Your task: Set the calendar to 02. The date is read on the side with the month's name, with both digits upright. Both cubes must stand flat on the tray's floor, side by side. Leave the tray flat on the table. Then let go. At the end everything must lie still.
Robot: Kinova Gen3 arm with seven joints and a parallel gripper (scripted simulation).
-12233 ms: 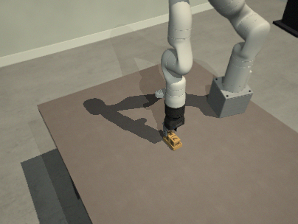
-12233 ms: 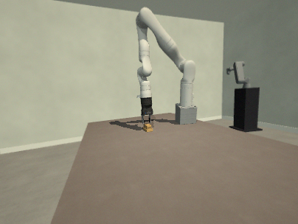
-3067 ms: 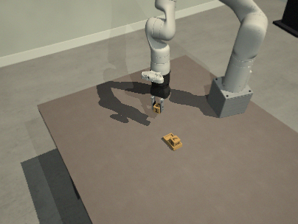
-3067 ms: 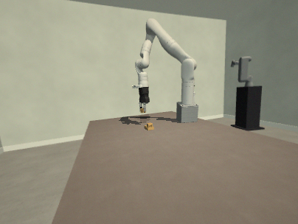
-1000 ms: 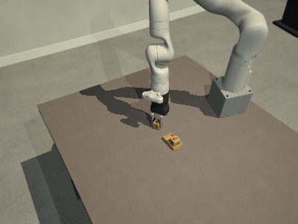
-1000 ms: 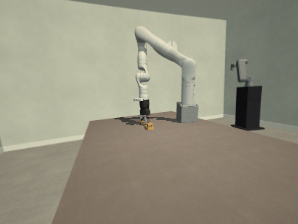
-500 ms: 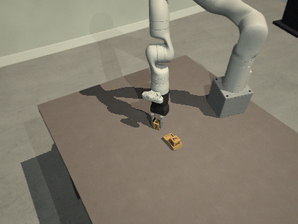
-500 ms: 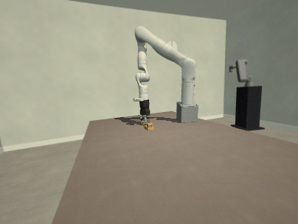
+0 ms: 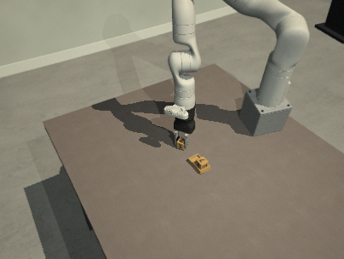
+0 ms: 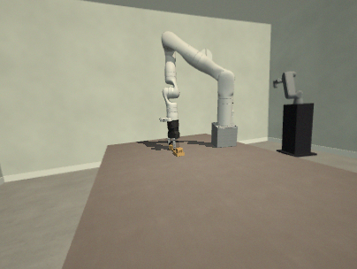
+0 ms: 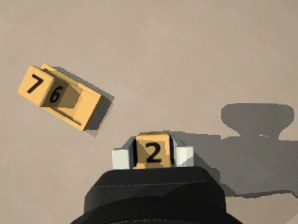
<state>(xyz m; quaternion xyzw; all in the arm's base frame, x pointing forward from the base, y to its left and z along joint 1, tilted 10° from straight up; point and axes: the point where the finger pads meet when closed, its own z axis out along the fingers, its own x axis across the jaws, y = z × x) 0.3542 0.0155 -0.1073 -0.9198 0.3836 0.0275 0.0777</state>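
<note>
The 2 cube sits between the part-spread fingers of the gripper; I can't tell whether they pinch it. Towards the counter's near edge, the tray holds the 7 cube, month name unseen.

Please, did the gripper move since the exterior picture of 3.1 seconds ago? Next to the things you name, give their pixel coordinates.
Yes, downward: against the grey base (image 9: pixel 269 121) (image 10: pixel 224 138), the gripper's (image 9: pixel 180 140) (image 10: pixel 171 147) (image 11: pixel 153 154) fingertips dropped from beside its upper half to about its foot.
</note>
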